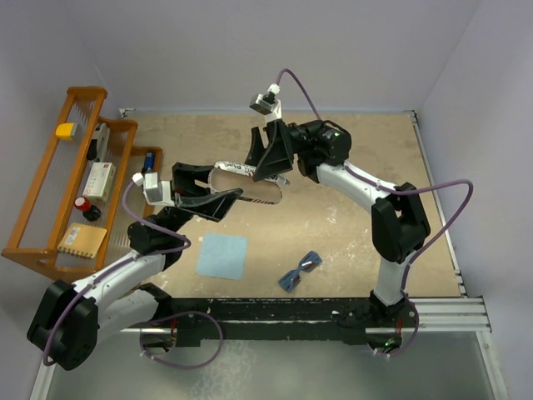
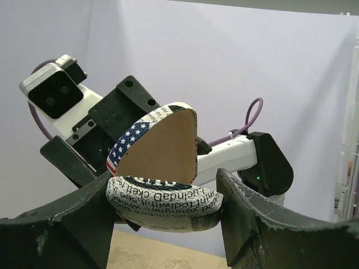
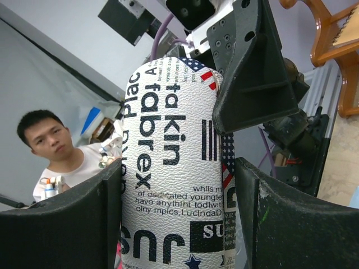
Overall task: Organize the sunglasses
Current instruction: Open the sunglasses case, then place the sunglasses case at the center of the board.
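Top external: blue-lensed sunglasses [image 1: 300, 271] (thin dark arms); left gripper [image 2: 165, 188] and right gripper [image 3: 178, 168] clamp case [image 1: 254, 185].

Both arms share one build: white tube-like links, as on the left arm [image 1: 117, 287] and right arm [image 1: 358, 183], joined by bulky black joint housings [image 1: 400, 225]. A lilac cable [image 1: 450, 218] loops loosely along each arm to a small white-and-grey wrist camera [image 1: 154, 187]. The right arm's black wrist block [image 2: 120, 109] is dotted with round screw holes, and a tiny green light [image 2: 258, 178] glows on a black housing behind it. The fingers [image 2: 252, 224] are matte black, broad and curved, with pale scuffs along their edges; one right finger [image 3: 291, 224] carries a small green mark. Both bases sit on a black rail [image 1: 275, 321].
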You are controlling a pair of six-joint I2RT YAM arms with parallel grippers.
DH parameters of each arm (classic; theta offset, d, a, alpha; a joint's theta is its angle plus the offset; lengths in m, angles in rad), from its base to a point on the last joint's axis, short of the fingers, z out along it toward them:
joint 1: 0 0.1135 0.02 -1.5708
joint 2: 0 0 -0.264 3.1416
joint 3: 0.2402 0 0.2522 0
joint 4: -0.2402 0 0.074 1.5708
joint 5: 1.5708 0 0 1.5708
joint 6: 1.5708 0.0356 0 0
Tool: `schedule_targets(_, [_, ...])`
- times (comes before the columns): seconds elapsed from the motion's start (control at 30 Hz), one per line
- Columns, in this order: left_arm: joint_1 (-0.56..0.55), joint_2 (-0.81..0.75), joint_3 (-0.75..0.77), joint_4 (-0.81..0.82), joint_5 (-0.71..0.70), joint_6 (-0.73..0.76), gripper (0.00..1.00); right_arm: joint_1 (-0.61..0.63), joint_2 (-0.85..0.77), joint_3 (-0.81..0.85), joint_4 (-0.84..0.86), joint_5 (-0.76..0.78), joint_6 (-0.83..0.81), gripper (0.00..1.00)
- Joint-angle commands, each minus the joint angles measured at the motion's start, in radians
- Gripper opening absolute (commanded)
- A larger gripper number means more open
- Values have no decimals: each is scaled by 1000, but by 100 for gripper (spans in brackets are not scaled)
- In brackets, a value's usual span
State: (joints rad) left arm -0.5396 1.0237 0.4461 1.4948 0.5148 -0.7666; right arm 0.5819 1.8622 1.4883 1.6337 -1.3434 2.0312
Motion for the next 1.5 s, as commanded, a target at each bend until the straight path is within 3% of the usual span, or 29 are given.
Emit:
schedule_targets(0.0, [-52,-40,-29,59,375,-9,47,-44,27,48,123,341,191,0])
schedule_targets(0.3, [-52,-98,-37,14,381,14,47,-45,29,36,136,394,196,0])
schedule_targets(0.5, [-53,-162,-17,-199,359,139,47,-45,29,20,136,388,182,0])
schedule_targets(0.57, [-53,-178,-16,-258,348,177,47,-47,30,26,129,368,170,7])
schedule_targets(0.63, [-53,-183,-19,-271,336,181,46,-56,28,21,128,364,153,8])
schedule_targets(0.73, [-53,-184,-25,-298,296,198,45,-88,6,-23,130,337,100,19])
schedule_targets(0.83, [-53,-172,-33,-310,249,208,46,-128,-43,-120,96,308,18,19])
schedule_targets(0.97, [-53,-136,-31,-328,187,198,45,-188,-157,-256,-48,275,-196,22])
schedule_targets(1.13, [-50,-97,-48,-283,94,171,46,-236,-319,-333,-410,271,-539,29])
schedule_targets(1.3, [-50,-43,-34,-275,37,159,45,-298,-453,-393,-690,330,-730,31])
schedule_targets(1.47, [-49,5,-39,-269,-25,147,45,-304,-617,-364,-1217,478,-1133,32])
